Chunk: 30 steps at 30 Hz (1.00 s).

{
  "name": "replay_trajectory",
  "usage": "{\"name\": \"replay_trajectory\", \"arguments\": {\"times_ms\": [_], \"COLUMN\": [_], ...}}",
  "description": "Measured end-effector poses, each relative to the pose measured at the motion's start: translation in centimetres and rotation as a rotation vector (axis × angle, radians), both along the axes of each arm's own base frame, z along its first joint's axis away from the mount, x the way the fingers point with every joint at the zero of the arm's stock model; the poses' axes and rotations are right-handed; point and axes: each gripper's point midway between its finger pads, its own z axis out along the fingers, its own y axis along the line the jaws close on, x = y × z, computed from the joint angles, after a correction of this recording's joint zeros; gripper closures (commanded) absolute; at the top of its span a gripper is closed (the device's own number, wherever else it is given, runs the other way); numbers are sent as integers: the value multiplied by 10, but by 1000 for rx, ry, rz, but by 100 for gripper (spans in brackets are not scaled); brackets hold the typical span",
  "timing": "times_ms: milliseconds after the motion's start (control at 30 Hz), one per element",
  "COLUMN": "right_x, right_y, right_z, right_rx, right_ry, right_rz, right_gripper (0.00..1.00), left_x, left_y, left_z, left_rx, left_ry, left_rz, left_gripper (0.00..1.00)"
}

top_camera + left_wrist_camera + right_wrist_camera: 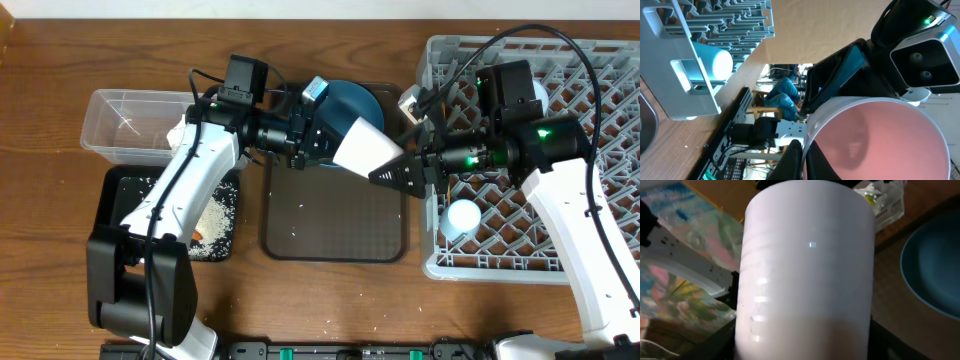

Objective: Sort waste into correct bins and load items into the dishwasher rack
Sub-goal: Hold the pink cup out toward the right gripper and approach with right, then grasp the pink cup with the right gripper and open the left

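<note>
The pink cup, white outside and pink inside, hangs on its side above the dark brown tray, between both grippers. My left gripper is shut on the cup's rim; in the left wrist view its fingers pinch the wall of the cup. My right gripper is closing round the cup's base, its fingers either side of the cup. The blue plate lies on the tray. The light blue cup stands in the grey rack. The chopsticks are out of view.
The clear box holds white tissue. The black tray holds rice and a carrot piece. The brown serving tray has a few rice grains.
</note>
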Motion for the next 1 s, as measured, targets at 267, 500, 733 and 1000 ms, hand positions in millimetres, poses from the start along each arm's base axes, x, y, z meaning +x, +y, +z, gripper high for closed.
{"name": "replay_trajectory", "arguments": {"times_ms": [267,500,733,1000], "right_x": [0,5,14,15], "right_y": [0,-8,-22,-22], "right_z": [0,0,0,0], "right_rx": [2,2,3,5], "right_ry": [2,18,39,33], "right_rz": [1,-32,-89,-90], "right_gripper": [41,45,46,45], "left_x": [0,4,6,0], "left_y": [0,0,0,-8], "left_z": [0,-7,-11,-12], "left_rx": [0,41,67,70], "left_ry": [-7,-14,-19,-20], "left_rz": [1,21,34,11], "left_gripper": [83,83,83,83]}}
